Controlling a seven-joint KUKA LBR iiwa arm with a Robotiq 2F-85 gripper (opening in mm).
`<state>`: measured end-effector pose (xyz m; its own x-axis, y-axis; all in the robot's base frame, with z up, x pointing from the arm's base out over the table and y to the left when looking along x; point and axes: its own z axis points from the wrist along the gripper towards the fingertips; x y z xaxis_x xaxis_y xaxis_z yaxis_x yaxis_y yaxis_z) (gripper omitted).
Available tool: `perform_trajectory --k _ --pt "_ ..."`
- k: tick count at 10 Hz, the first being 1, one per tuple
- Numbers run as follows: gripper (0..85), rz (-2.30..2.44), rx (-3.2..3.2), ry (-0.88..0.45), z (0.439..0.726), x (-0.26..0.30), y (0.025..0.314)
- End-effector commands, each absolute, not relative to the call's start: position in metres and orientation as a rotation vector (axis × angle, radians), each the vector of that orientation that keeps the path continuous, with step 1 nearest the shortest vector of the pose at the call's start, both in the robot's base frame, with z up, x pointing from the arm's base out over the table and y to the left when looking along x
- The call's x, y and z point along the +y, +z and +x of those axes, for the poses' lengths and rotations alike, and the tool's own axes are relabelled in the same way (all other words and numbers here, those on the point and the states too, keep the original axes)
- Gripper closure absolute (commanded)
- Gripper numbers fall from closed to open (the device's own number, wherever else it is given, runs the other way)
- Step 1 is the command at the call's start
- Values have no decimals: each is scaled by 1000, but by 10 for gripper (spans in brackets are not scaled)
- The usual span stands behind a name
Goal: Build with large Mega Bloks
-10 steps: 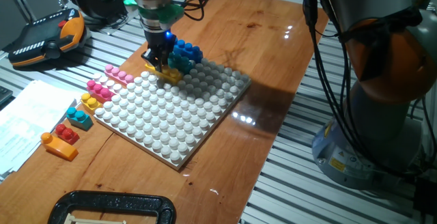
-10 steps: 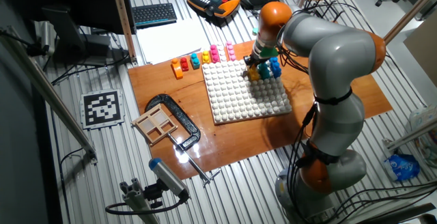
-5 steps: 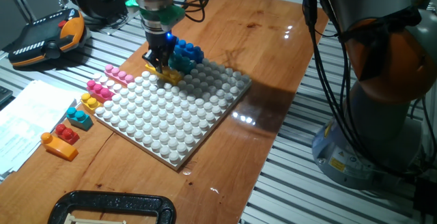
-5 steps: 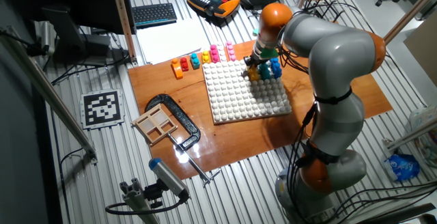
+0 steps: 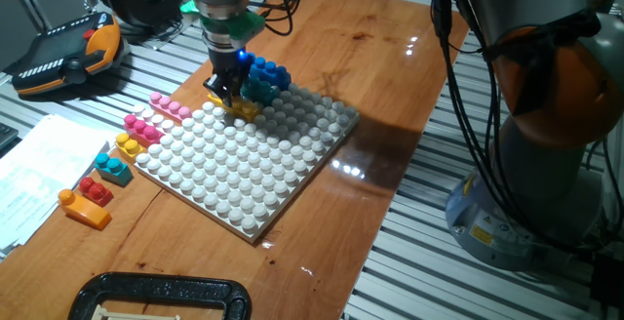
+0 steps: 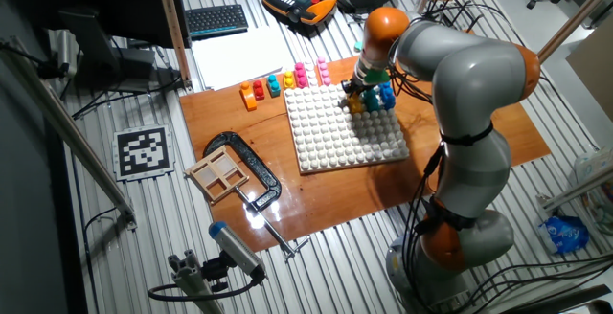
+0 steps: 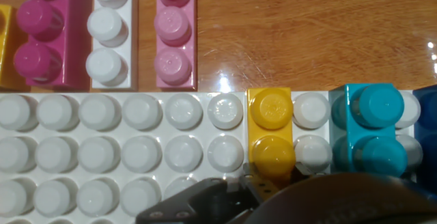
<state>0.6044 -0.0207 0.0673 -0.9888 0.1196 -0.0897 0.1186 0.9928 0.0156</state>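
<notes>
My gripper (image 5: 228, 96) stands upright at the back edge of the white studded baseplate (image 5: 253, 174), shut on the yellow brick (image 5: 244, 108), which sits on the plate. A teal brick (image 5: 255, 88) and a blue brick (image 5: 270, 71) stand right beside it. In the hand view the yellow brick (image 7: 272, 130) runs under the dark housing (image 7: 328, 200), with the teal brick (image 7: 372, 132) one stud column to its right. Loose bricks lie left of the plate: light pink (image 5: 171, 105), magenta (image 5: 144, 125), yellow (image 5: 129, 145), teal (image 5: 115, 169), red (image 5: 96, 191), orange (image 5: 83, 210).
A black clamp (image 5: 161, 296) lies at the near table edge, with a wooden box (image 6: 222, 172) by it. A teach pendant (image 5: 68, 52) and papers (image 5: 39, 174) lie to the left. The arm's base (image 5: 526, 203) stands to the right.
The gripper has moved slightly down. The bricks have not visibly moved.
</notes>
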Motion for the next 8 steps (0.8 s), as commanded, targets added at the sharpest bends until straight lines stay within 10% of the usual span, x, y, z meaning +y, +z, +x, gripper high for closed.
perform_trajectory --k 1,8 --pt "850 184 3044 16 604 -20 66" --pt "850 185 3030 6 604 -19 63"
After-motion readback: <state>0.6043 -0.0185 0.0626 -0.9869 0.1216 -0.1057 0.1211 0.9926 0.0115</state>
